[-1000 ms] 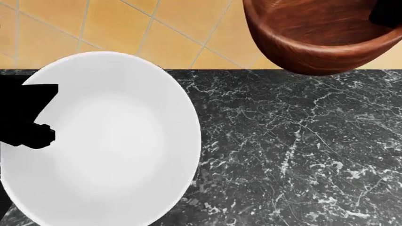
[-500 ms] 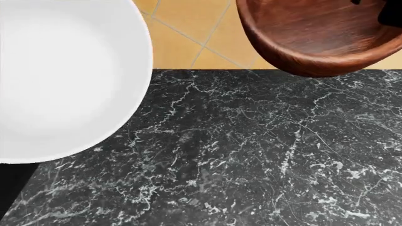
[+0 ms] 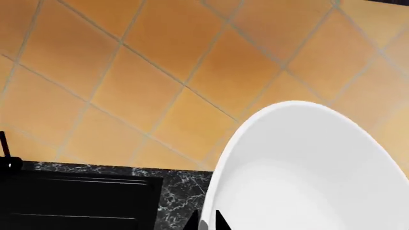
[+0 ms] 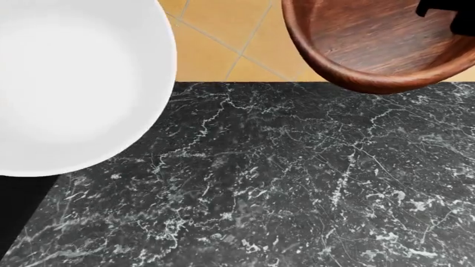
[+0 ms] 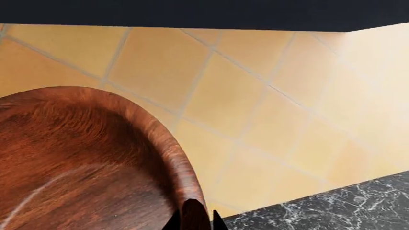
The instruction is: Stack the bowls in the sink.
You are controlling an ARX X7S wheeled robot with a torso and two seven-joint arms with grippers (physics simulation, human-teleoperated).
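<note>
The white bowl (image 4: 67,83) hangs in the air at the head view's upper left, above the counter. My left gripper (image 3: 206,223) is shut on its rim, one finger on each side of the white bowl (image 3: 307,182). The reddish-brown wooden bowl (image 4: 371,39) is held up at the upper right, tilted so its inside shows. My right gripper (image 5: 193,221) is shut on the rim of this wooden bowl (image 5: 83,163), and its black body (image 4: 449,11) shows at the bowl's far edge. The black sink (image 3: 76,203) appears in the head view and the left wrist view, below and beside the white bowl.
Dark grey marbled counter (image 4: 297,178) fills the lower head view. An orange tiled wall (image 3: 160,72) rises behind it. A black faucet part (image 3: 5,158) stands at the sink's edge. The black sink (image 4: 19,206) lies under the white bowl.
The white bowl has risen and shifted toward the head view's upper left, and the left gripper's black body no longer shows there. The wooden bowl has tilted a little, staying in place.
</note>
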